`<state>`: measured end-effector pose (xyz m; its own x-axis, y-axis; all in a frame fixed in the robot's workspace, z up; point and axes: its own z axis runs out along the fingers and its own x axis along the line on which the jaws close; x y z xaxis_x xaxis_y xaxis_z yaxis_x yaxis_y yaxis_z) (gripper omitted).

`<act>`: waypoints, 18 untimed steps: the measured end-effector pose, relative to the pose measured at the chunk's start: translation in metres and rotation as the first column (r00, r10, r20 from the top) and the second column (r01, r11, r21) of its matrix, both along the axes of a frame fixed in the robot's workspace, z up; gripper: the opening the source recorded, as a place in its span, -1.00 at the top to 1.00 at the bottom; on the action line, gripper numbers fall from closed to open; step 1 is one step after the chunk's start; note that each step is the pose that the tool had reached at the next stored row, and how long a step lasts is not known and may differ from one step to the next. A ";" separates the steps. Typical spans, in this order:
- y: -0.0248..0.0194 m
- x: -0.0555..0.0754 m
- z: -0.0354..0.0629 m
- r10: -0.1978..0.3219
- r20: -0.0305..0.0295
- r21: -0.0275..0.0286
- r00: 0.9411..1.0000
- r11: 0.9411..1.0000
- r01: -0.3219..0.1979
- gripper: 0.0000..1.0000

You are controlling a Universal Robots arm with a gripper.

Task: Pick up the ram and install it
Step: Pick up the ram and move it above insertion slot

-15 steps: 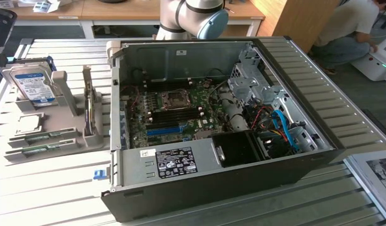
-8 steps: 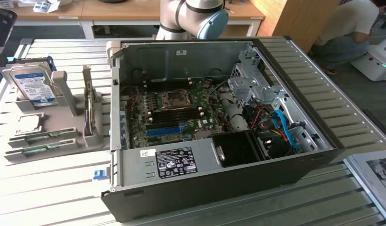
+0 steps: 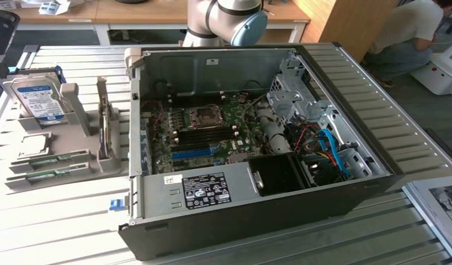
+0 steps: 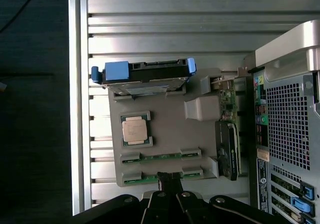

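End effector: pressed together, gripping nothing — hanging over the grey tray.
Ram: flat in a tray slot — just beside the processor.

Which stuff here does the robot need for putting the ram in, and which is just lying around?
For the job:
ram sticks lying in the grey holder
motherboard inside the open computer case
end effector, shut

Just lying about:
hard drive
processor chip
upright card
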<state>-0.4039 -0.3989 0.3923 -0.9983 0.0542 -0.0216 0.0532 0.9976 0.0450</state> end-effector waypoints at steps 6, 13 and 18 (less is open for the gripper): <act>0.0000 0.000 0.0000 0.043 0.000 0.000 0.999 0.999 -0.043 0.80; 0.0000 0.000 -0.0002 0.153 0.000 0.000 0.988 0.988 -0.153 0.80; 0.0000 0.000 -0.0004 0.228 0.000 -0.001 0.974 0.974 -0.228 0.80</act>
<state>-0.4039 -0.3989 0.3919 -0.9844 -0.1744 -0.0216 -0.1752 0.9835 0.0441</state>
